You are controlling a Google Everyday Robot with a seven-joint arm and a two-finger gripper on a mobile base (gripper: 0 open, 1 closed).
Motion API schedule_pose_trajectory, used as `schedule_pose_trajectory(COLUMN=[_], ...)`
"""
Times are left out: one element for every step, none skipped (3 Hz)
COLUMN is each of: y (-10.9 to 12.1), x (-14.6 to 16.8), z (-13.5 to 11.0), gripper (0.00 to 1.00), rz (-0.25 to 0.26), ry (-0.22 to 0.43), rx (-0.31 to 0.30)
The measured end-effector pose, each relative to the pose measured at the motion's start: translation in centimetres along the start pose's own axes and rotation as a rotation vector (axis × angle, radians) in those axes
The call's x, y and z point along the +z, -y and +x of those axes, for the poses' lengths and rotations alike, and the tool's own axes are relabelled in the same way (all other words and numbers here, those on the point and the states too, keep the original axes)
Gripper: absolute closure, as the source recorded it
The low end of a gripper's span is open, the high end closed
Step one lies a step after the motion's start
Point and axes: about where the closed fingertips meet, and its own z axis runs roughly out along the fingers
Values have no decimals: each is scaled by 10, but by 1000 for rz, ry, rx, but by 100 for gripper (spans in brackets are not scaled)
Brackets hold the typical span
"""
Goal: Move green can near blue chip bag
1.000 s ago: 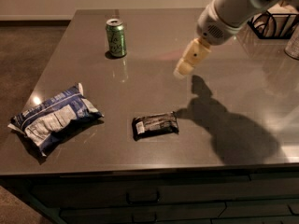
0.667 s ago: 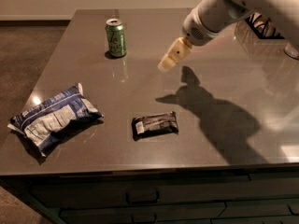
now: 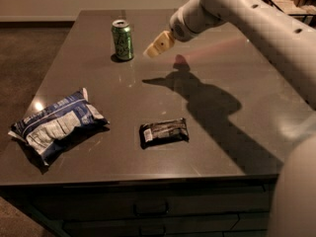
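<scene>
Leftward across the tabletop [image 3: 237, 73] my gripper [image 3: 159, 44] had swung since a second before, closing most of the gap to the green can [image 3: 122, 40]. It hung above the surface, just right of the can and about level with its upper half, apart from it and not touching. It was open.

My arm [image 3: 247, 14] reached in from the right front, so the approach came at the can's side. I judged that sensible, since an upright can is best taken around its wall rather than by its silver top.

The can stood upright near the far left of the tabletop, where it had been all along. It was well apart from the blue chip bag [image 3: 57, 124], which lay flat near the front left corner. A black-and-grey packet [image 3: 164, 131] lay near the front middle, off the straight line between can and bag, so I judged it should not hinder the carry. No grasp was made yet; the step in hand was the final approach.
</scene>
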Motion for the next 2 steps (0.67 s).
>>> schedule_pose_trajectory(y=[0,-11], x=[35,68], z=[-23,-47], gripper=[0,0], rz=[-10,-38], ry=[51,82], rx=[34,37])
